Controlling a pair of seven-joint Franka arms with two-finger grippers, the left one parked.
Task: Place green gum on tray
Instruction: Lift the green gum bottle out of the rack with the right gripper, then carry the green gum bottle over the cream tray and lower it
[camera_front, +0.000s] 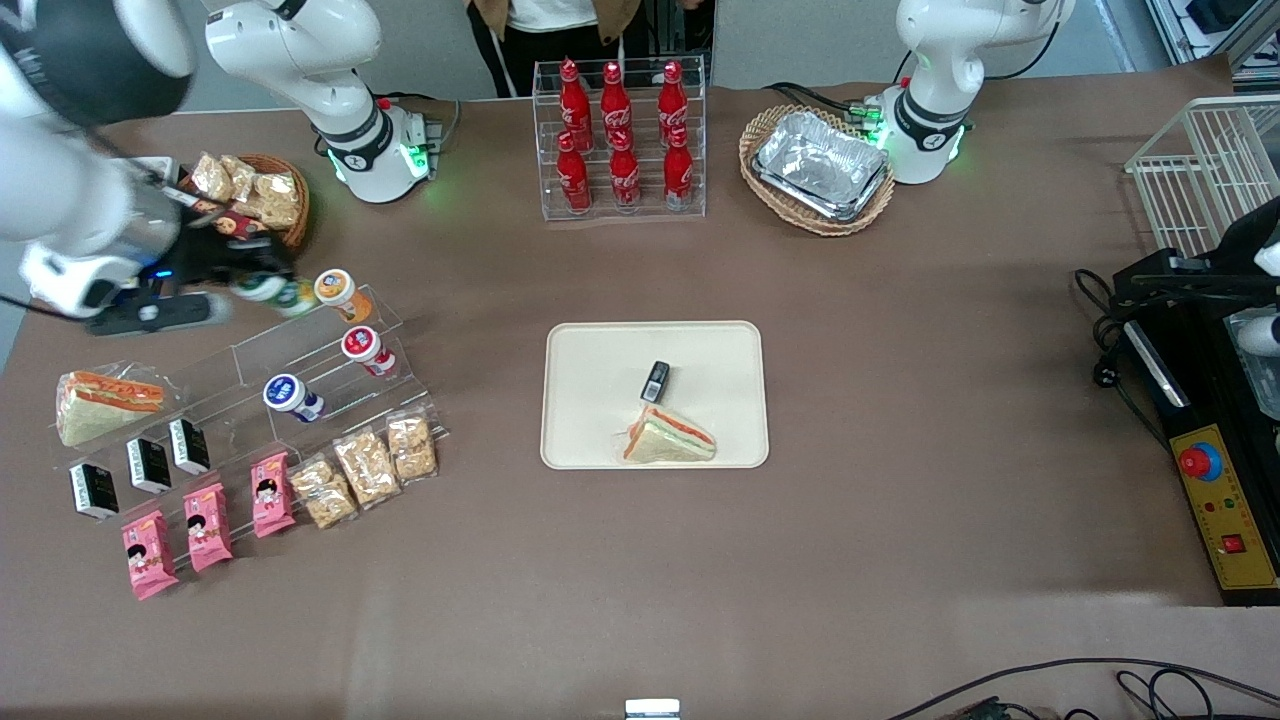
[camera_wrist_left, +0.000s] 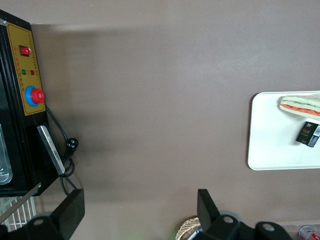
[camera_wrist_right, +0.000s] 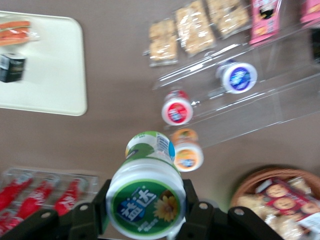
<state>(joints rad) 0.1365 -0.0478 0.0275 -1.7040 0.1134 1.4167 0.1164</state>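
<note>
My right gripper (camera_front: 262, 284) is shut on the green gum (camera_front: 268, 290), a green bottle with a white lid, at the top step of the clear display stand (camera_front: 300, 380), close beside the orange-labelled bottle (camera_front: 336, 288). In the right wrist view the gum's green-labelled lid (camera_wrist_right: 146, 202) sits between the two black fingers (camera_wrist_right: 196, 206) of the gripper (camera_wrist_right: 146, 212). The cream tray (camera_front: 590, 390) lies in the table's middle, toward the parked arm from the stand. It also shows in the right wrist view (camera_wrist_right: 50, 80) and in the left wrist view (camera_wrist_left: 275, 140).
A sandwich (camera_front: 668, 438) and a small black pack (camera_front: 655, 380) lie on the tray. The stand holds red-labelled (camera_front: 362, 345) and blue-labelled (camera_front: 285, 393) bottles, with snack packs (camera_front: 365, 465) nearer the camera. A wicker snack basket (camera_front: 262, 195), cola rack (camera_front: 620, 140) and foil-tray basket (camera_front: 818, 168) stand farther back.
</note>
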